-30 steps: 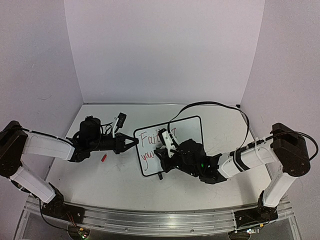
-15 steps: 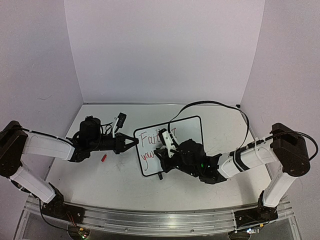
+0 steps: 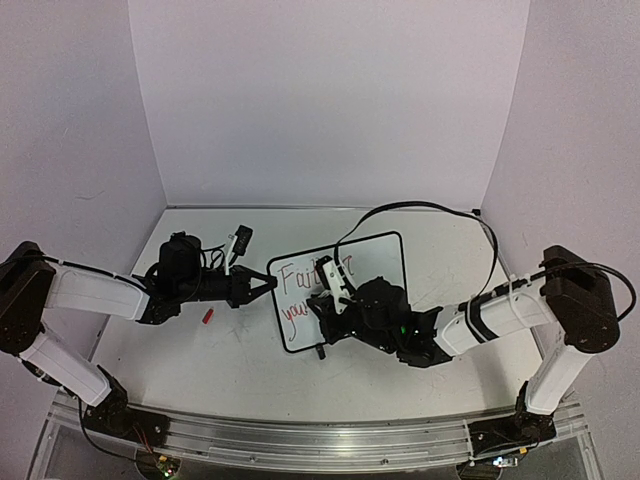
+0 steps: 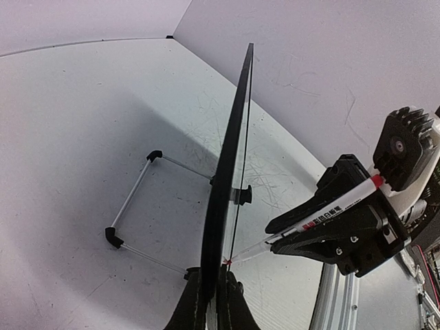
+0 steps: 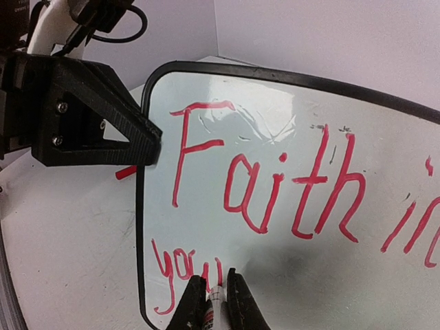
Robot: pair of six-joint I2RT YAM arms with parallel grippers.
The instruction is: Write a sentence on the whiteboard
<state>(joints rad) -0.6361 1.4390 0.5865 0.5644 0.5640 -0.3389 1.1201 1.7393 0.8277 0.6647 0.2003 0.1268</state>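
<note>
- Step in hand, as judged: the second line of the sentence. The small white whiteboard with a thin black frame (image 5: 275,113) reads "Faith in" in red on top, and "you" plus one further stroke below.
- Right end effector (image 5: 212,300) pinches a white marker with red ink (image 4: 323,216). Its tip touches the board at the end of the lower line.
- Left end effector (image 4: 213,302) is clamped on the board's left edge, and the board leans on its thin wire stand (image 4: 130,206).
- Board stands mid-way across the scratched pale surface (image 3: 230,360), between the two arms.
- Next move calls for light tip pressure and short strokes working rightward. The left clamp must hold, or the board may slide.
</note>
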